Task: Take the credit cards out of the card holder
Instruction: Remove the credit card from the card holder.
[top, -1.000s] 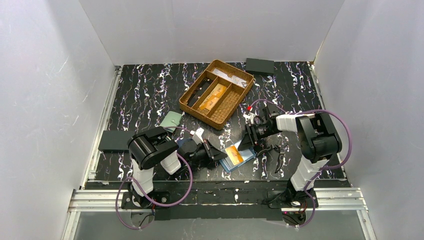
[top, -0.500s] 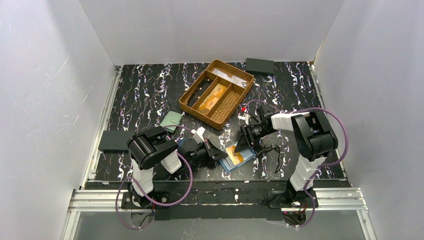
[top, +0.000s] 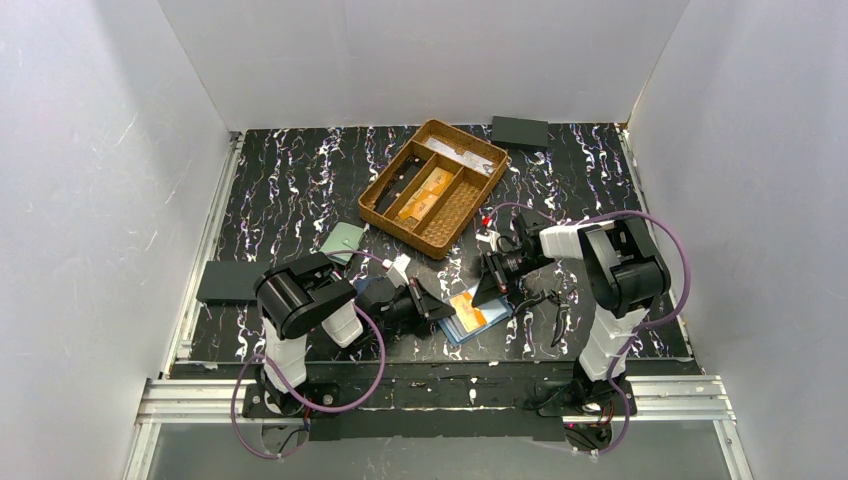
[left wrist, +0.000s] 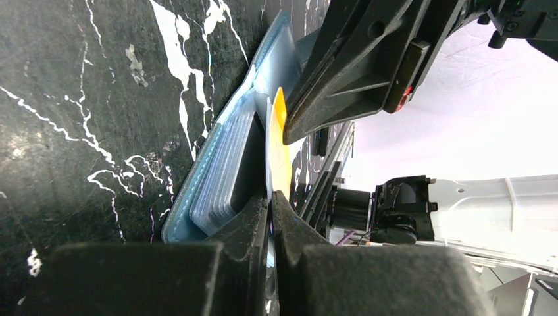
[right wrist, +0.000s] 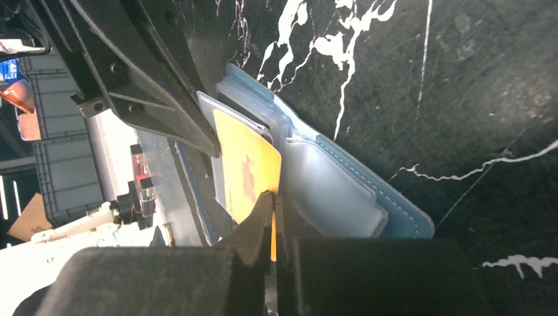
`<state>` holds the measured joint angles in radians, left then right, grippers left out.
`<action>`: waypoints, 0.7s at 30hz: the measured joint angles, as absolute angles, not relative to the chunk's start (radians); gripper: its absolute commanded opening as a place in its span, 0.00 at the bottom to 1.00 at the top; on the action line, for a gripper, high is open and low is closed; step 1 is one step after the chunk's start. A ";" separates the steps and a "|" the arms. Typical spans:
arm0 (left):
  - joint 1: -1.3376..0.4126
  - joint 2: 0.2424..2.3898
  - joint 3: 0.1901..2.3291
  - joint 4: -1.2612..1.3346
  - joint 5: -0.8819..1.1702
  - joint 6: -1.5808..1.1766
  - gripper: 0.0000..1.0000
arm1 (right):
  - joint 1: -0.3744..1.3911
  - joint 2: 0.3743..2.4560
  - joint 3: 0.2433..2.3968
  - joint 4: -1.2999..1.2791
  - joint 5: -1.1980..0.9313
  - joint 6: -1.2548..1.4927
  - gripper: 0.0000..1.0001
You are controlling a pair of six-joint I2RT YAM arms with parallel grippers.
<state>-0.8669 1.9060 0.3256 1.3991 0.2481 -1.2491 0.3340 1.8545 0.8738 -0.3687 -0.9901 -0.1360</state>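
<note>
Right gripper (right wrist: 273, 203): pinched almost flat on the near edge of an orange credit card (right wrist: 250, 168).
Left gripper (left wrist: 271, 201): closed tight on an inner leaf of the card holder (left wrist: 220, 178).
Credit card: tilted up from the holder's grey pocket, between both grippers.
Card holder: spread open on the table (right wrist: 460, 79), between the arms.

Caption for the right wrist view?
Right end effector pinches an orange card in the open card holder; left end effector opposite.

Orange credit card (right wrist: 247, 168) juts from the open card holder (right wrist: 342, 191) (steel-blue).
</note>
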 measured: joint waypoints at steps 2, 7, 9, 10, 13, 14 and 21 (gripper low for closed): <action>-0.867 1.906 0.323 1.400 0.247 -1.253 0.00 | 0.334 1.855 0.888 -0.395 -0.995 -0.149 0.01; -0.867 1.903 0.308 1.410 0.236 -1.262 0.00 | 0.318 1.844 0.902 -0.441 -0.994 -0.191 0.01; -0.867 1.900 0.303 1.411 0.228 -1.268 0.02 | 0.297 1.829 0.902 -0.454 -0.984 -0.202 0.01; -0.867 1.900 0.301 1.412 0.224 -1.271 0.02 | 0.281 1.818 0.902 -0.464 -0.974 -0.212 0.01; -0.867 1.896 0.298 1.408 0.219 -1.277 0.07 | 0.243 1.792 0.907 -0.498 -0.955 -0.242 0.01; -0.867 1.891 0.295 1.405 0.216 -1.278 0.09 | 0.233 1.782 0.909 -0.506 -0.948 -0.252 0.01; -0.867 1.777 0.263 1.306 0.187 -1.259 0.29 | 0.199 1.706 0.922 -0.574 -0.949 -0.355 0.01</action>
<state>-0.8669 1.7771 0.2630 1.3060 0.1875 -1.2594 0.1993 1.7061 0.9222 -0.5743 -0.9493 -0.3553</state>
